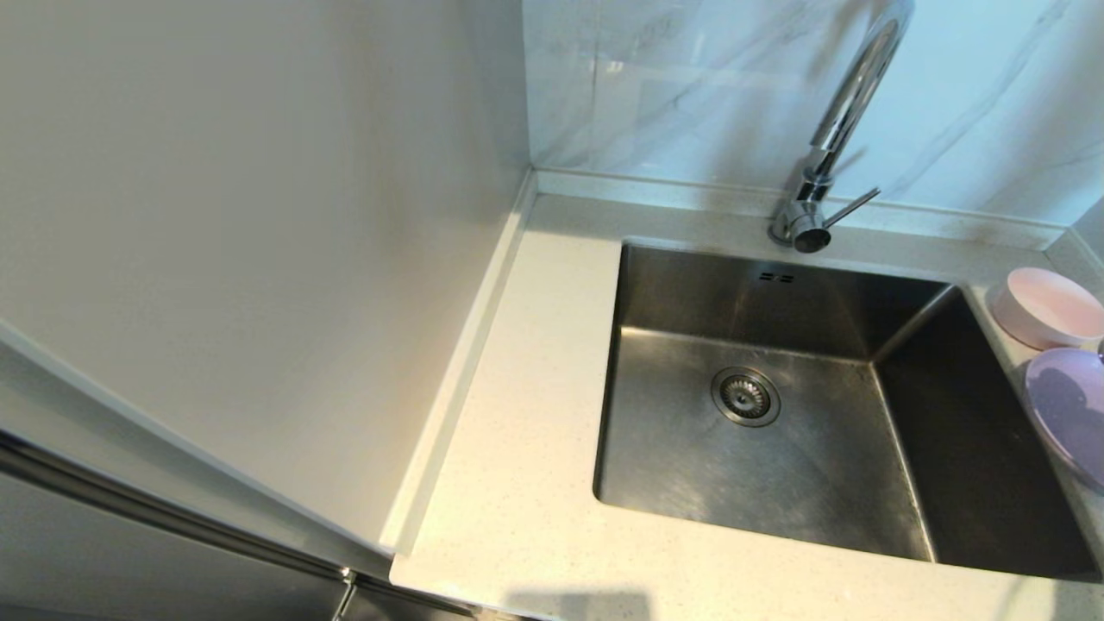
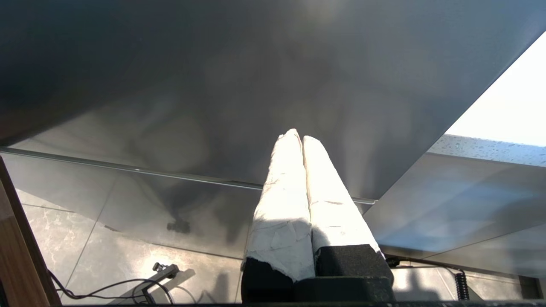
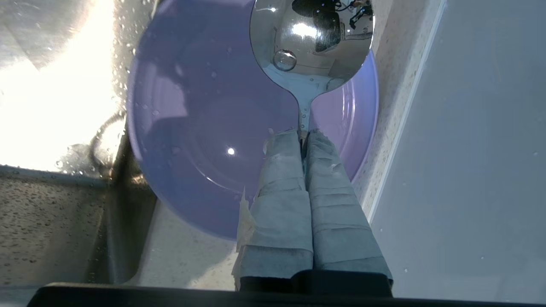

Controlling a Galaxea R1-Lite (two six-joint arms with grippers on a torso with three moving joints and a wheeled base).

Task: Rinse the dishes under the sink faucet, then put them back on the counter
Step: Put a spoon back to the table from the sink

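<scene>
Over the far right strip of the cream-white speckled stone worktop [image 1: 517,414], beside the rectangular brushed stainless steel sink [image 1: 776,448], the right pincer [image 3: 303,135] had its taped fingers [image 3: 281,179] closed tight on the handle of the small shiny metal spoon [image 3: 311,38], whose bowl hung above the flat lilac round plate [image 3: 204,119]. Water beads on the spoon and droplets on the plate suggested both had already been under the tap. From the head camera, the plate [image 1: 1074,414] lay on the worktop at the sink's right edge, with the small pale pink round bowl [image 1: 1048,306] just behind it, nearer the wall; neither arm showed in that view. The sink itself held nothing but its round drain strainer [image 1: 745,396], and no water ran from the tall chrome gooseneck faucet [image 1: 841,129], its thin side lever [image 1: 852,208] angled off to the right. The left pincer [image 2: 297,136] was parked low beside a grey panel, above the tiled floor, its white-wrapped fingers pressed together on nothing. Judging by this, the task looked nearly finished: bowl and plate seemed returned, and only setting the spoon down and letting go appeared to remain.
</scene>
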